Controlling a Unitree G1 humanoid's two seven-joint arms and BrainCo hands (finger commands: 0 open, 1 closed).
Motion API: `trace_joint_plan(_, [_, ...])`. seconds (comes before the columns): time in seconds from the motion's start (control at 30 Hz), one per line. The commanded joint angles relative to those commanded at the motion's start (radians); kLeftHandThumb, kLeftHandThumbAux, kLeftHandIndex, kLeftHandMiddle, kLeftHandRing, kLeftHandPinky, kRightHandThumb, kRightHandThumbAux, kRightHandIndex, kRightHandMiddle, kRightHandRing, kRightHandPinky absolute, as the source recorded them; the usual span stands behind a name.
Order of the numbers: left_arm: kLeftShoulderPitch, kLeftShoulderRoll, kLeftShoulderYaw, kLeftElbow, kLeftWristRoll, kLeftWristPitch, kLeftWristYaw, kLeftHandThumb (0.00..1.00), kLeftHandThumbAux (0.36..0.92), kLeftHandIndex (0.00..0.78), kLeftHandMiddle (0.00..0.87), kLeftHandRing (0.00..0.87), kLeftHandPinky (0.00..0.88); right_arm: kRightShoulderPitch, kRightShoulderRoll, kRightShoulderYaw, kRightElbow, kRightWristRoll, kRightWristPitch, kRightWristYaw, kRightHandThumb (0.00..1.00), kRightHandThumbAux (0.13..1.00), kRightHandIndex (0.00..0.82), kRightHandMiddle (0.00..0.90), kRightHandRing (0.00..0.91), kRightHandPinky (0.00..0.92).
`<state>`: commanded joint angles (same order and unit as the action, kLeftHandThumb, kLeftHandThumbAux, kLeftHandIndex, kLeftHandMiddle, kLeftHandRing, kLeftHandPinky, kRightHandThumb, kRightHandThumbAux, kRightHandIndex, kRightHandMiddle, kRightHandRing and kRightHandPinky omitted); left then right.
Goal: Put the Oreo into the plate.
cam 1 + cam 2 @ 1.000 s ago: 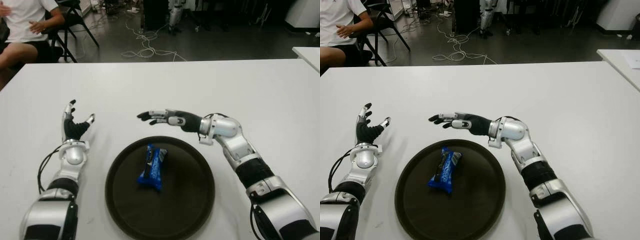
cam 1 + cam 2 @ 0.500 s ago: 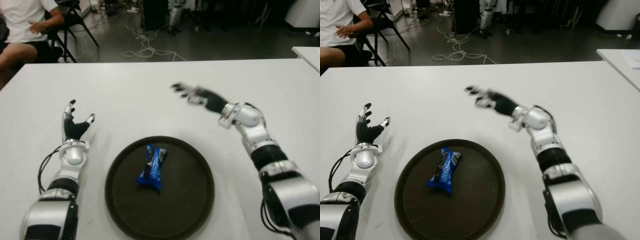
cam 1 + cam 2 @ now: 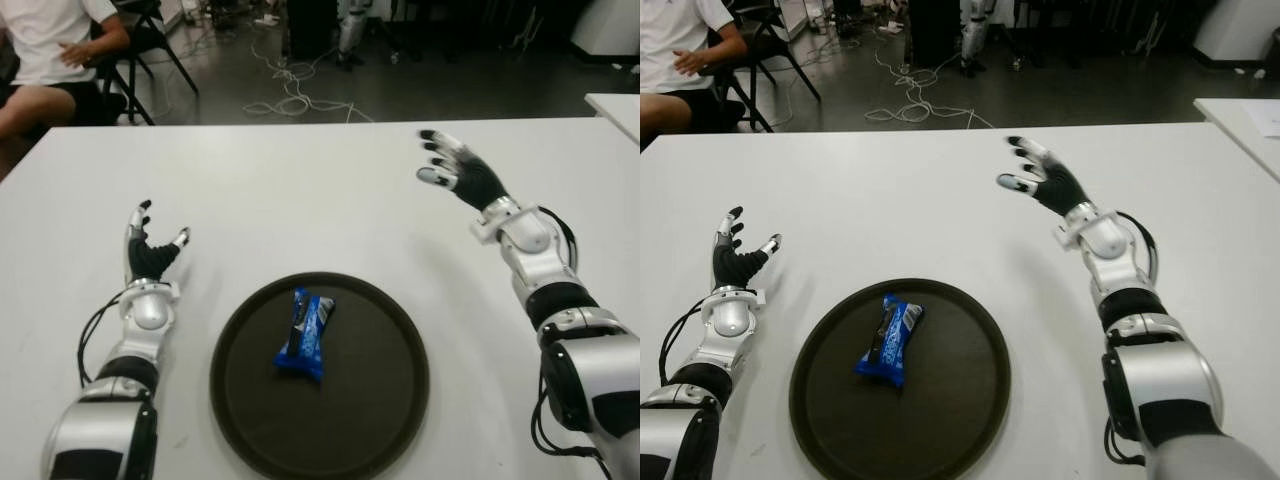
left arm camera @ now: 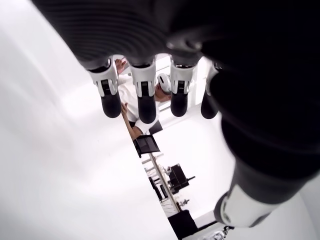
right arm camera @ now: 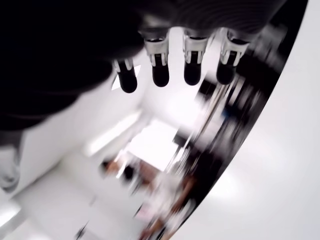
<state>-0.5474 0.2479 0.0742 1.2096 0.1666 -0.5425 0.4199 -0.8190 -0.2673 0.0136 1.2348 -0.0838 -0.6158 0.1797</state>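
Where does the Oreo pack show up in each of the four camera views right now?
Left eye view: Oreo pack lies left of centre in the dark plate.
Right eye view: same pack, left of centre in the plate.
Left wrist view: not in it.
Right wrist view: not in it.
Shared landmark: the plate.

**Occluded, Cropped and Unresolved Areas**

The person (image 3: 45, 50) seated at far left is cut off by the top and left edges in both eye views. The second table (image 3: 615, 108) at far right shows one corner only. Both robot arms leave the picture at the near edge. In the right wrist view the background is smeared; its figures and furniture cannot be identified. The printing on the Oreo (image 3: 304, 333) wrapper is too small to read.
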Motion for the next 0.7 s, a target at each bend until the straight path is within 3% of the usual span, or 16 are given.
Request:
trace_joint_plan(0.27, [0.000, 0.001, 0.001, -0.001, -0.001, -0.012, -0.004, 0.000, 0.781, 0.061, 0.090, 0.068, 0.048, -0.003, -0.006, -0.010, 0.036, -0.042, 0.017, -0.186, 0.000, 0.531, 0.040, 0.016, 0.000, 0.000])
trace_joint_plan(0.4, [-0.001, 0.001, 0.006, -0.001, -0.005, -0.011, -0.007, 0.000, 0.780, 0.061, 0.090, 0.069, 0.051, 0.006, -0.014, -0.026, 0.082, -0.045, 0.079, -0.238, 0.000, 0.560, 0.056, 0.027, 0.000, 0.000])
trace_joint_plan(0.5, [-0.003, 0.002, 0.009, 0.002, -0.007, -0.007, -0.010, 0.000, 0.782, 0.062, 0.094, 0.075, 0.059, 0.015, 0.003, -0.058, 0.100, -0.024, 0.139, -0.265, 0.000, 0.587, 0.066, 0.032, 0.000, 0.000])
trace_joint_plan(0.7, [0.000, 0.005, 0.004, -0.002, 0.003, -0.012, -0.005, 0.000, 0.779, 0.061, 0.097, 0.080, 0.065, 0.029, -0.002, -0.068, 0.103, -0.041, 0.186, -0.316, 0.000, 0.608, 0.079, 0.033, 0.000, 0.000])
